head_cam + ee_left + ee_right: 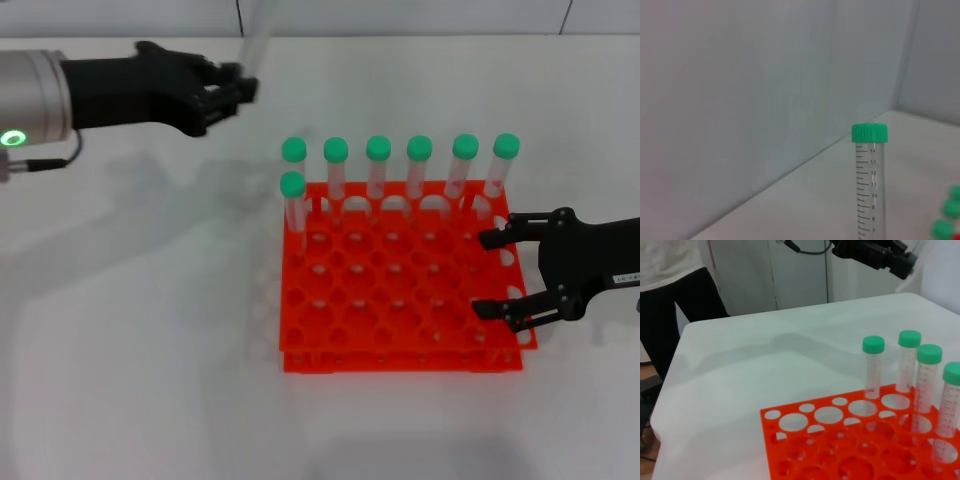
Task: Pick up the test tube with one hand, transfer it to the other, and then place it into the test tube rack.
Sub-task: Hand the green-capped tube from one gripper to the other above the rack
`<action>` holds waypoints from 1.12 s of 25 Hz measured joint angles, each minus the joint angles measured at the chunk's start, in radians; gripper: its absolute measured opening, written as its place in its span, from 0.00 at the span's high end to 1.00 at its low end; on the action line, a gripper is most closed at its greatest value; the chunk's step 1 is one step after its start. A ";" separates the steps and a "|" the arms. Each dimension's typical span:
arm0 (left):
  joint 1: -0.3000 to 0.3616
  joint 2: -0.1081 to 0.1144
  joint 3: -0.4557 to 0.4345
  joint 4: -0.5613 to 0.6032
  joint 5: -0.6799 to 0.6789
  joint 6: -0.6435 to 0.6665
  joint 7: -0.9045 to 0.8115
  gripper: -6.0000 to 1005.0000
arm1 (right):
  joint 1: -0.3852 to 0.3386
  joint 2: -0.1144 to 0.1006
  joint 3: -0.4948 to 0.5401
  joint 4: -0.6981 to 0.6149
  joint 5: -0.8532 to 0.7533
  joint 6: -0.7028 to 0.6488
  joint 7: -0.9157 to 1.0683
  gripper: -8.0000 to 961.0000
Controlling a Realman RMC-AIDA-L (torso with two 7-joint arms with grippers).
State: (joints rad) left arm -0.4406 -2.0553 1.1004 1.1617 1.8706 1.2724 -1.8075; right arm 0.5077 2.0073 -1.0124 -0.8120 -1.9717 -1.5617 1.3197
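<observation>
Left gripper (232, 92) around test tube (869, 182), beyond rack's back-left corner.

Test tube (869, 185) upright, green-capped, raised behind orange rack (400, 300).

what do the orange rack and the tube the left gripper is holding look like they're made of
The bright orange-red square rack looks like moulded plastic: uniform colour, slight gloss, clean round holes. The slender clear tube, shut in the left gripper, looks like transparent plastic, possibly glass, with printed graduations and a ribbed green cap, likely plastic.
</observation>
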 joint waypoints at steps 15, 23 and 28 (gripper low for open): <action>-0.279 0.075 -0.160 -0.417 -0.004 0.313 0.230 0.80 | 0.000 0.002 0.000 0.008 0.037 -0.002 -0.021 0.10; -0.328 0.053 -0.157 -0.449 0.123 0.268 0.235 0.79 | 0.000 0.002 0.000 0.010 0.042 -0.002 -0.021 0.10; -0.372 0.045 -0.151 -0.508 0.168 0.218 0.250 0.79 | -0.010 0.000 0.000 0.008 0.049 0.004 -0.021 0.10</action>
State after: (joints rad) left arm -0.8128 -2.0108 0.9495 0.6537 2.0386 1.4905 -1.5573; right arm 0.4977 2.0075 -1.0120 -0.8037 -1.9228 -1.5580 1.2992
